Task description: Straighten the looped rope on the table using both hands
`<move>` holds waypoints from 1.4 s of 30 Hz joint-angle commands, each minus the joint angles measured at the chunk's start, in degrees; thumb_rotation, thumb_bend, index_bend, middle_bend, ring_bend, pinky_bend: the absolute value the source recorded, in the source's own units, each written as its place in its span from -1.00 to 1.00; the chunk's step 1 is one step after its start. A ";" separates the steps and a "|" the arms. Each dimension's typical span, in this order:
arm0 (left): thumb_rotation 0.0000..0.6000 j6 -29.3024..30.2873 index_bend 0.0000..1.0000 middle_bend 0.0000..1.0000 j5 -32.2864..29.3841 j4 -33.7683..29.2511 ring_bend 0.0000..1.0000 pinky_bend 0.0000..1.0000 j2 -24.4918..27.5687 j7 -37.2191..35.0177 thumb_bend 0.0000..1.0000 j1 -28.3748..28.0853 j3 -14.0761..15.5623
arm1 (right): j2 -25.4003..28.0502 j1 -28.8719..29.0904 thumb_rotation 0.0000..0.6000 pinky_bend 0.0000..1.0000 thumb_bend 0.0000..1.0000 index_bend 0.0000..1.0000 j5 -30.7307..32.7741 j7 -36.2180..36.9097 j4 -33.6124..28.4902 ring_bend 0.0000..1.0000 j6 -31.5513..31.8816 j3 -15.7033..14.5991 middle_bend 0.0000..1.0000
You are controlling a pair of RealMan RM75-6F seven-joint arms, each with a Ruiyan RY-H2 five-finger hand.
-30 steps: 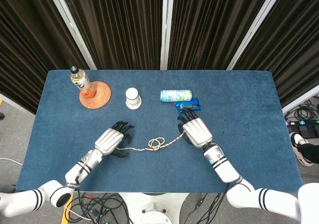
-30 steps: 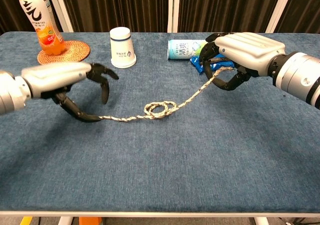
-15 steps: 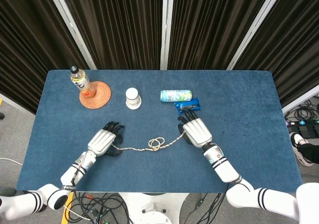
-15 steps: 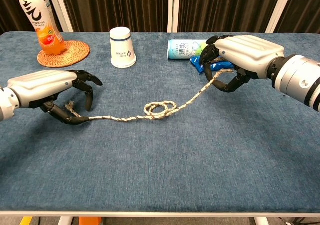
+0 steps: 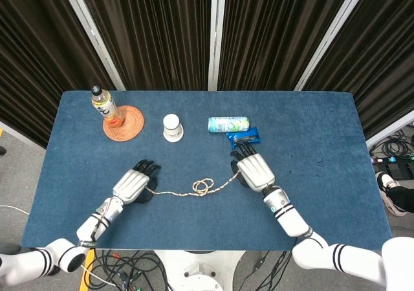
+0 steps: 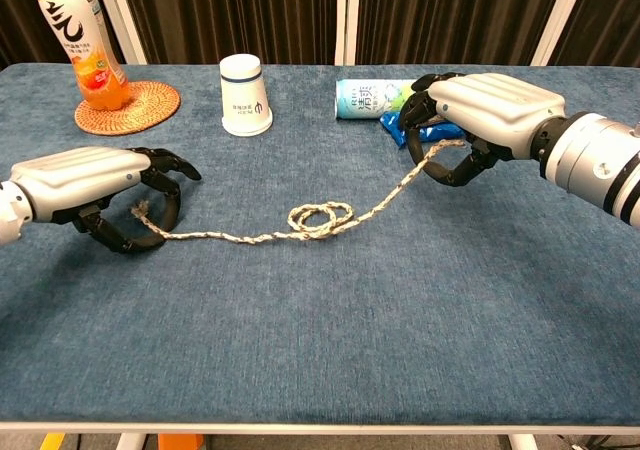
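A braided beige rope [image 6: 250, 236] lies across the blue table [image 6: 330, 340], with a small double loop [image 6: 320, 217] at its middle; the head view shows the same loop [image 5: 203, 186]. My left hand [image 6: 95, 185] [image 5: 132, 185] rests low on the table at the rope's left end, its fingers curled around that end. My right hand [image 6: 490, 105] [image 5: 254, 171] grips the rope's right end a little above the table. From there the rope slopes down to the loop.
An orange drink bottle [image 6: 80, 40] stands on a woven coaster [image 6: 128, 105] at the back left. Beside it is an upturned white paper cup [image 6: 244, 95]. A can [image 6: 368, 98] on its side and a blue packet [image 5: 244, 136] lie just behind my right hand.
My left hand has moved left and down along the rope, and its fingers have curled around the left end. My right hand has hardly moved. The loop keeps its shape.
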 commanded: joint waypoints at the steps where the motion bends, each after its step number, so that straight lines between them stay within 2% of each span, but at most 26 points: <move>1: 1.00 0.12 0.03 -0.79 0.11 0.16 -1.00 -0.96 -0.15 -0.41 -0.41 -0.06 -0.01 | -0.09 -0.06 1.00 -1.00 -0.05 0.33 0.04 0.16 0.11 -1.00 0.04 -0.10 -0.54; 6: 1.00 0.05 0.09 -0.74 -0.08 0.92 -1.00 -0.96 -0.75 -1.57 -0.40 -0.12 -0.11 | -0.10 -0.25 1.00 -1.00 -0.05 0.33 0.07 0.54 0.43 -1.00 0.27 -0.17 -0.54; 10: 1.00 1.35 0.16 -0.67 0.08 1.69 -1.00 -0.96 -1.30 -3.18 -0.32 0.28 -0.43 | 0.43 -0.55 1.00 -1.00 -0.04 0.33 0.23 1.18 0.36 -1.00 0.65 0.02 -0.54; 15: 1.00 3.13 0.19 -0.66 0.38 1.56 -1.00 -0.96 -0.19 -4.04 -0.29 0.95 -0.65 | 1.85 -1.10 1.00 -1.00 -0.02 0.33 0.21 2.16 -0.16 -1.00 1.13 0.12 -0.54; 24: 1.00 6.22 0.19 -0.66 -2.33 1.30 -1.00 -0.96 4.66 -6.18 -0.29 4.82 -0.66 | 7.91 -5.43 1.00 -1.00 0.00 0.33 1.16 6.20 -2.13 -1.00 4.17 -0.59 -0.54; 31: 1.00 6.46 0.19 -0.66 -4.96 5.69 -1.00 -0.96 5.72 -11.23 -0.29 7.40 -1.16 | 12.17 -10.36 1.00 -1.00 0.01 0.33 2.46 11.83 -1.96 -1.00 6.22 -2.09 -0.54; 42: 1.00 5.65 0.19 -0.66 -3.61 11.55 -1.00 -0.96 3.47 -15.18 -0.29 7.77 -0.87 | 10.04 -13.85 1.00 -1.00 0.01 0.33 3.50 17.68 3.76 -1.00 6.32 -2.79 -0.54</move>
